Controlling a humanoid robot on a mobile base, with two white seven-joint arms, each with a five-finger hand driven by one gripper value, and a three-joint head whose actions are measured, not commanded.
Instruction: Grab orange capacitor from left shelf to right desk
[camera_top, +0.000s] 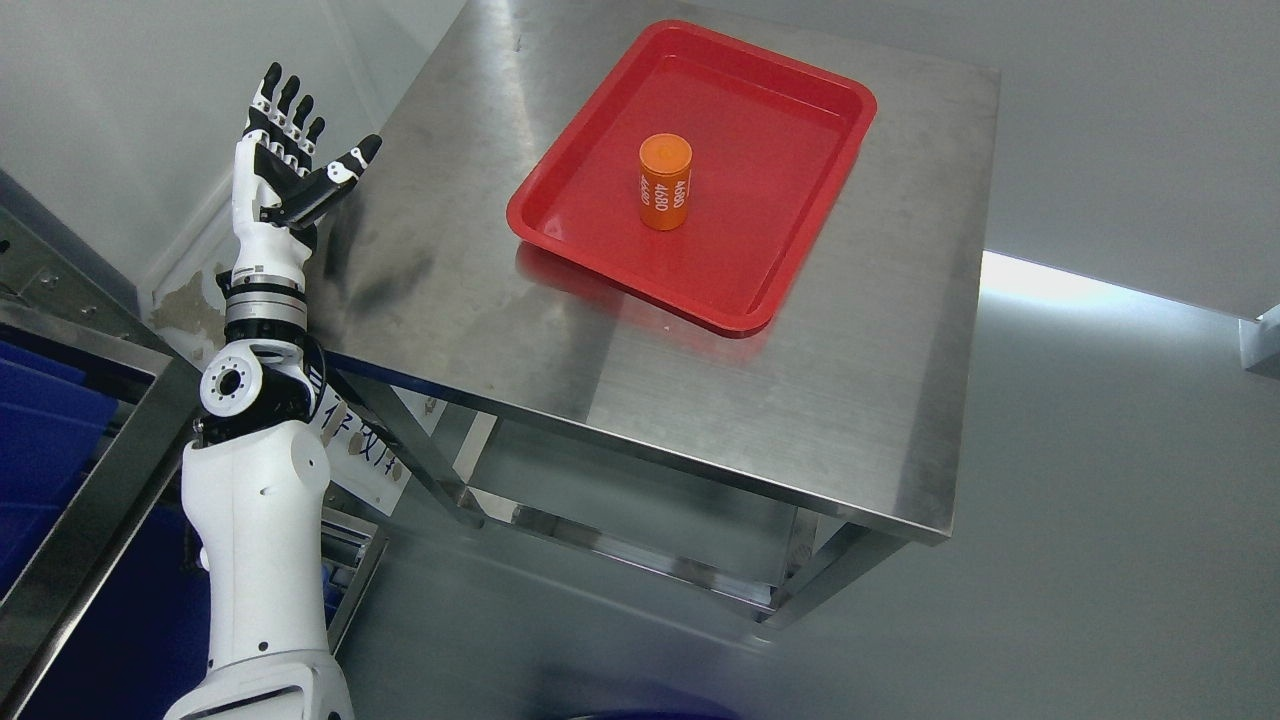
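Observation:
An orange capacitor (665, 183), a short cylinder with white print, stands upright in a red tray (600, 250) on a steel desk (850, 400). My left hand (300, 165) is raised at the left, beside the desk's left edge, well to the left of the tray. Its fingers are spread and it holds nothing. The right arm does not show.
A steel shelf frame (90, 510) with blue bins (40, 430) stands at the lower left, close to my left arm. The desk has lower steel crossbars (620, 500). Grey floor lies to the right and below.

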